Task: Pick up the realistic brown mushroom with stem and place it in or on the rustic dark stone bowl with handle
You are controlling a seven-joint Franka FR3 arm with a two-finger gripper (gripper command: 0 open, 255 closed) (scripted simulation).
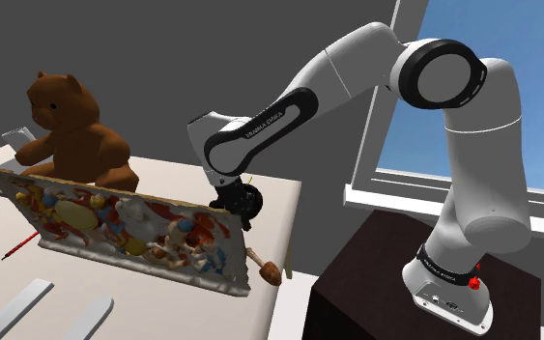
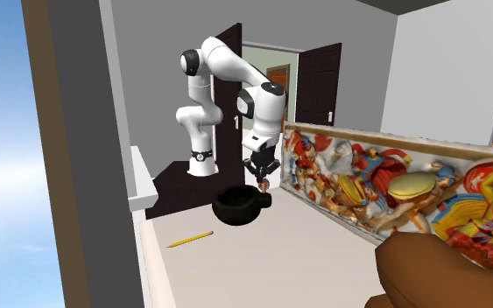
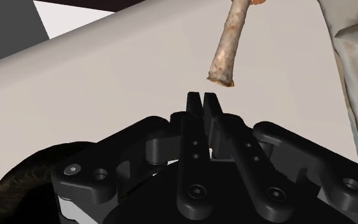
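The gripper [image 3: 201, 97] was fully closed: its fingers [image 3: 193, 127] met at the tips with nothing between them. Just past the tips lay the mushroom [image 3: 229, 44], its pale stem resting on the cream table [image 3: 107, 70]. The dark bowl [image 3: 18, 181] showed beside the gripper's body. In the shoulder view the mushroom [image 1: 268, 269] sat low in the frame's centre, near the table edge and beside the corner of a painted panel [image 1: 125, 227]. In the second exterior view the bowl [image 2: 238, 208] stood mid-frame, below the gripper [image 2: 260, 175].
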